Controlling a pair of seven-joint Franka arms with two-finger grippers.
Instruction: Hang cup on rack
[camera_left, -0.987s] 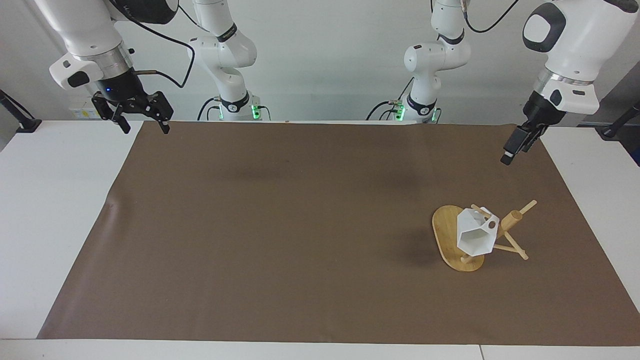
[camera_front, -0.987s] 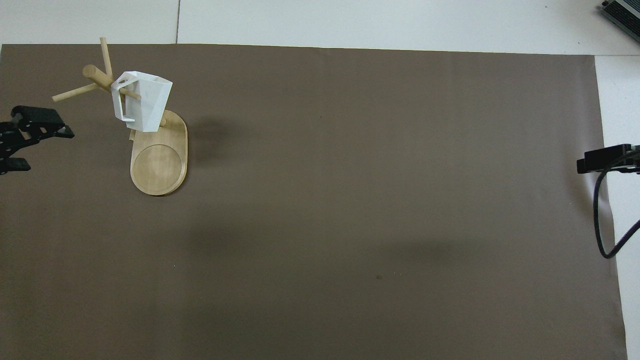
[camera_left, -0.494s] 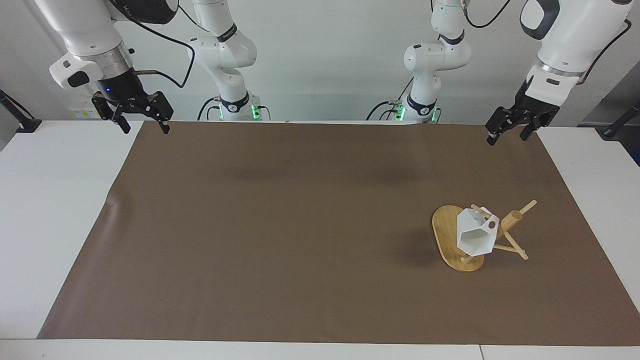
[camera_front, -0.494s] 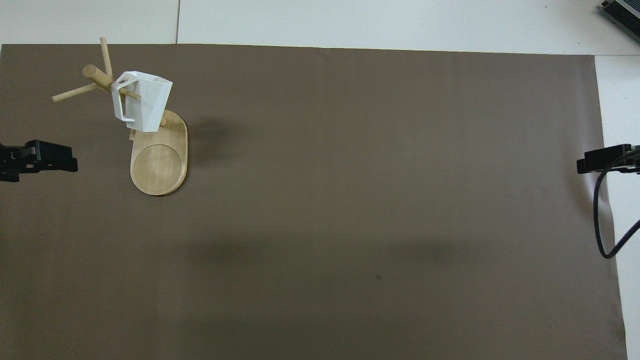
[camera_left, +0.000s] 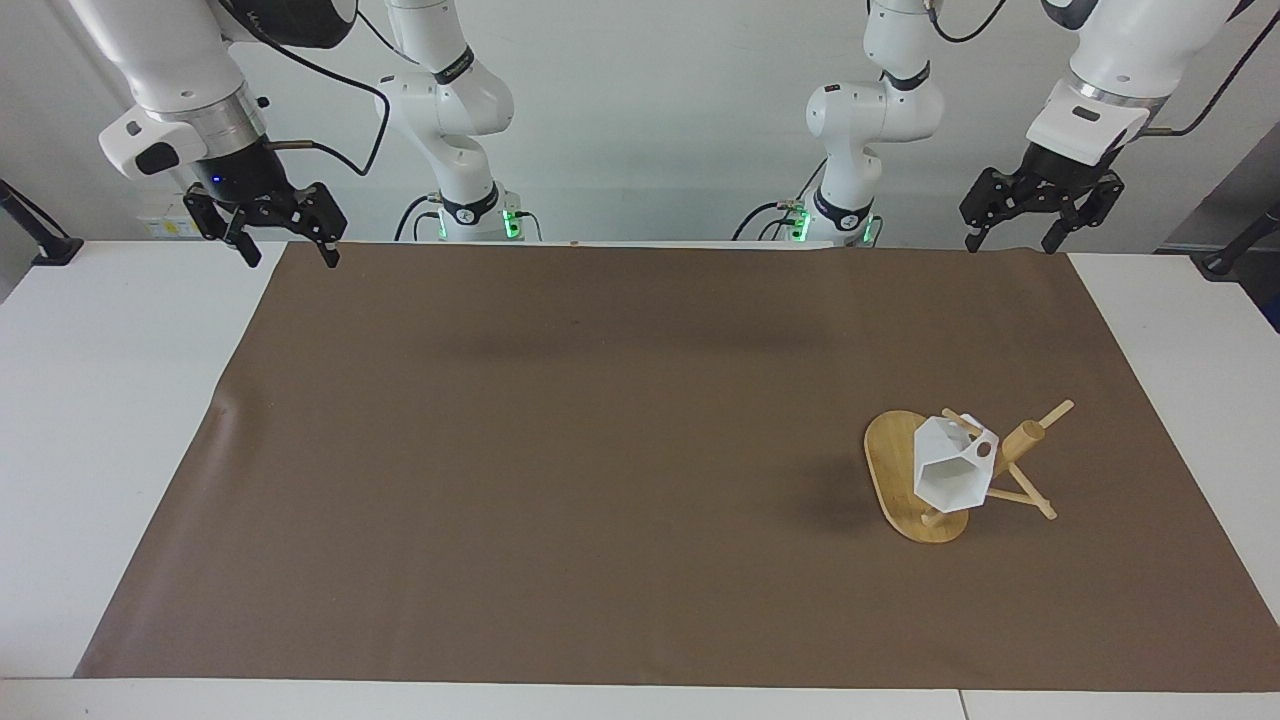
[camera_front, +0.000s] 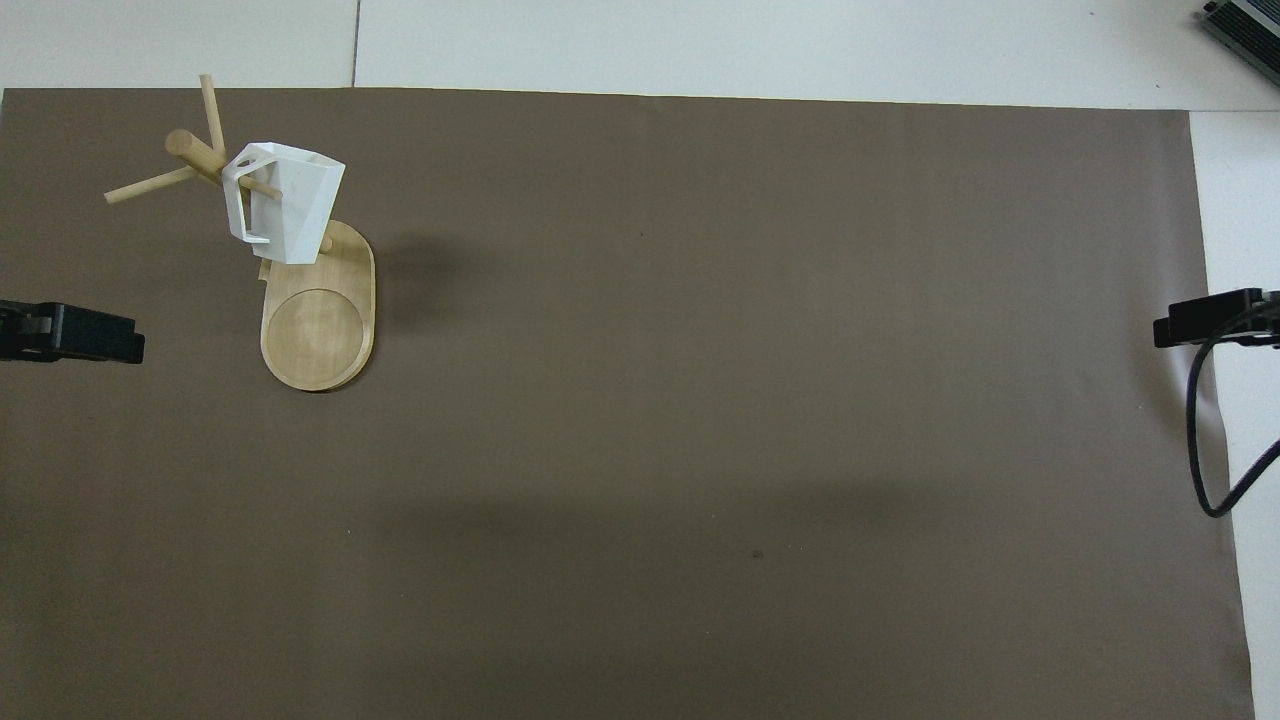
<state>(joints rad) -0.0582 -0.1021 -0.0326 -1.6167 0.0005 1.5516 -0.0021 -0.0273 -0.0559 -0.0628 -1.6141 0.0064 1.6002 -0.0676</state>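
Mat (camera_left: 600, 450) is lying on the worktop (camera_left: 120, 400), covering most of it. Rack (camera_left: 900, 470) is standing on the mat toward the left arm's end, far from the robots. Cup (camera_left: 950, 470) is hanging on a rack peg by its handle, over the rack base. Left hand (camera_left: 1008, 243) is hanging over the mat at its own end, well apart from the rack. Right hand (camera_left: 290, 255) is hanging over the mat at its own end.
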